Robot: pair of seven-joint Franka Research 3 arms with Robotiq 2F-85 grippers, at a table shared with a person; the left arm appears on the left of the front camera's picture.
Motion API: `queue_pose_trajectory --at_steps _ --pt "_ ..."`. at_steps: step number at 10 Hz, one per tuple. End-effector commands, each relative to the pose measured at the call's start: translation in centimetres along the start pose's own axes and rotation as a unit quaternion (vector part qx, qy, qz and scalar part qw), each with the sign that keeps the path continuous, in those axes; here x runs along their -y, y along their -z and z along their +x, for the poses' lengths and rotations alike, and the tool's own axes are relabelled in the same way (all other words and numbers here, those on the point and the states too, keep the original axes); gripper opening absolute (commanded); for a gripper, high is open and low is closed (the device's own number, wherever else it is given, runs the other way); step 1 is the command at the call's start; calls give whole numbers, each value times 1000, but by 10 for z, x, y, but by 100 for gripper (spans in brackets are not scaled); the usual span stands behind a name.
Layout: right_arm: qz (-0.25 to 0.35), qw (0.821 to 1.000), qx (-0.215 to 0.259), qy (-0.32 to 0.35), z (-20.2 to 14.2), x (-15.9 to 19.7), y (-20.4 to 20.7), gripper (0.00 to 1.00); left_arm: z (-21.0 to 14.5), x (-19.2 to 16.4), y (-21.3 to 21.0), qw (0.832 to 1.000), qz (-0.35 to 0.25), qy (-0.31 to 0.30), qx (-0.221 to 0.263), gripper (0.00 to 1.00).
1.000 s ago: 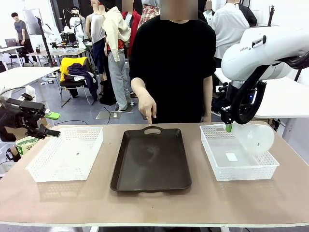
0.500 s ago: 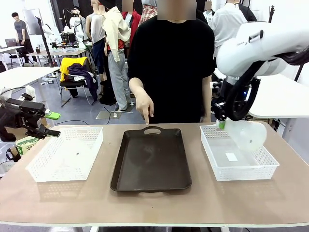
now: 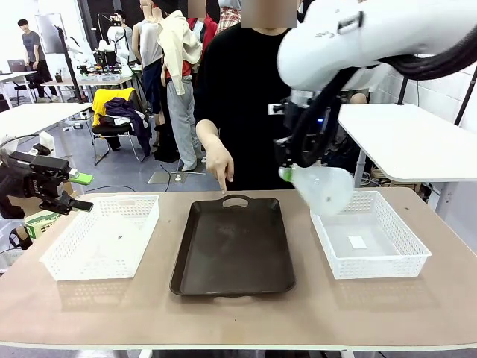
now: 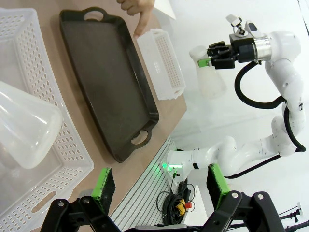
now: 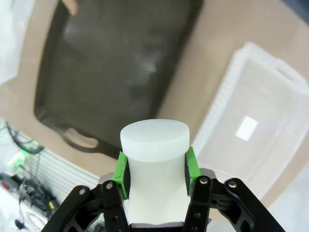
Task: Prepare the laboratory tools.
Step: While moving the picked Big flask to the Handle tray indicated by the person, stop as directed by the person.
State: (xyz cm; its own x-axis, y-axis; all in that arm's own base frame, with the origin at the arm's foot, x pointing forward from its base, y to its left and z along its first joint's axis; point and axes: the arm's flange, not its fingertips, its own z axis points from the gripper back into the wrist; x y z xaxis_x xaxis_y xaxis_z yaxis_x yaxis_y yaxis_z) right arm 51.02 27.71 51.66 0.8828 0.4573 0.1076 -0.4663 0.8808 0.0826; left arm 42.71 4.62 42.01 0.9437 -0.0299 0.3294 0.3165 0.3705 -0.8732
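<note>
You are looking across a tan-topped table (image 3: pixel 238 317) into a bright, evenly lit workroom with a grey floor (image 3: pixel 112 171). To your left stands a white table (image 3: pixel 33 115), and just beyond it a chair (image 3: pixel 112 128) heaped with clothing (yellow and dark, draped over its back). Farther back, a cluttered bench (image 3: pixel 104 77) sits near a black stand (image 3: pixel 72 71). On your right, another white table (image 3: pixel 406 142) stands before a white tiled wall (image 3: pixel 458 86).
</note>
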Motion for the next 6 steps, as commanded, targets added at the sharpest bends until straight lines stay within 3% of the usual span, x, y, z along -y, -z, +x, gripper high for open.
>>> queue_pose_trajectory --at_steps 1,3,6 --pt "10 999 -18 -31 38 -35 11 0 0 1 -2 1000 -2 2 3 100" --pt "22 997 -9 -67 56 -74 35 0 0 1 -2 1000 -2 2 3 100" --pt "23 995 -1 -96 76 -105 79 0 0 1 -2 1000 -2 2 3 100"
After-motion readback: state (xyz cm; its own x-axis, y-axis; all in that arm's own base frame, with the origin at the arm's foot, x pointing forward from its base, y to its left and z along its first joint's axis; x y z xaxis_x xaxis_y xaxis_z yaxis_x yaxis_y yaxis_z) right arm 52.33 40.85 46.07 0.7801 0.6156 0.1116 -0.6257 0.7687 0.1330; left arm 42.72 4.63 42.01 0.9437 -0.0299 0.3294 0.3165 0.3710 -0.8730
